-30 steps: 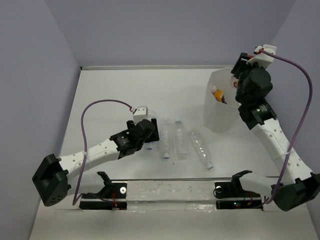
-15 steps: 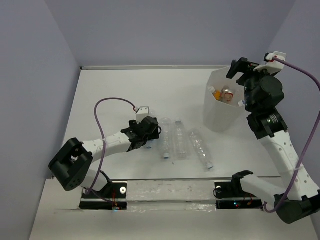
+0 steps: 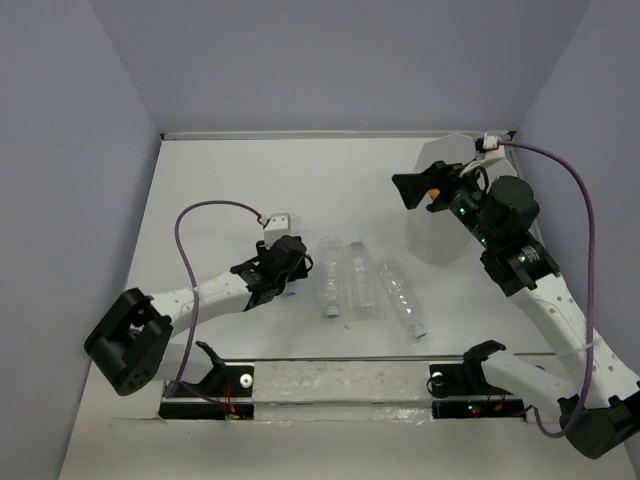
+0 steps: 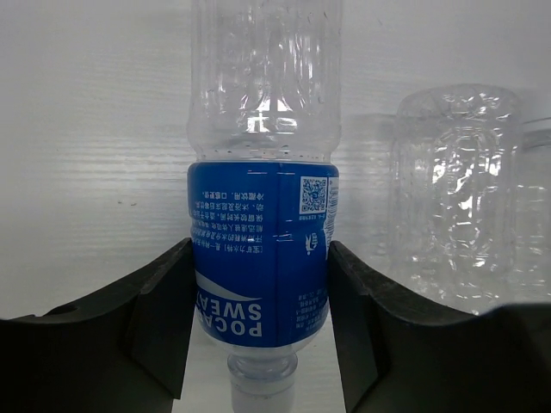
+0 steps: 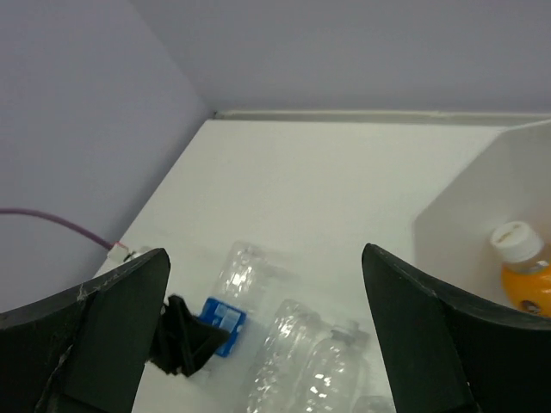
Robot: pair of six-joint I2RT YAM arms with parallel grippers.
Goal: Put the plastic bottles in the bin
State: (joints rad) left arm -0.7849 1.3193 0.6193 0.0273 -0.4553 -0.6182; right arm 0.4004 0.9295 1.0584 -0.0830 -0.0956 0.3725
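Observation:
A blue-labelled plastic bottle [image 4: 258,206] lies on the white table, and my left gripper [image 4: 260,284] is shut on its label, one finger pressed against each side. The top view shows this left gripper [image 3: 288,268] left of three clear bottles [image 3: 358,280] lying side by side. The bin [image 3: 428,238] stands at the back right. My right gripper [image 3: 414,189] hangs open and empty above the table beside the bin's left rim. In the right wrist view an orange-yellow bottle [image 5: 522,268] with a white cap lies inside the bin [image 5: 465,215].
A purple cable [image 3: 215,208] loops above the left arm. Lavender walls close the table at the back and on both sides. A transparent strip with two black mounts [image 3: 340,385] runs along the near edge.
My left gripper has closed on the blue-labelled bottle. My right gripper has opened wide and swung from over the bin to its left side.

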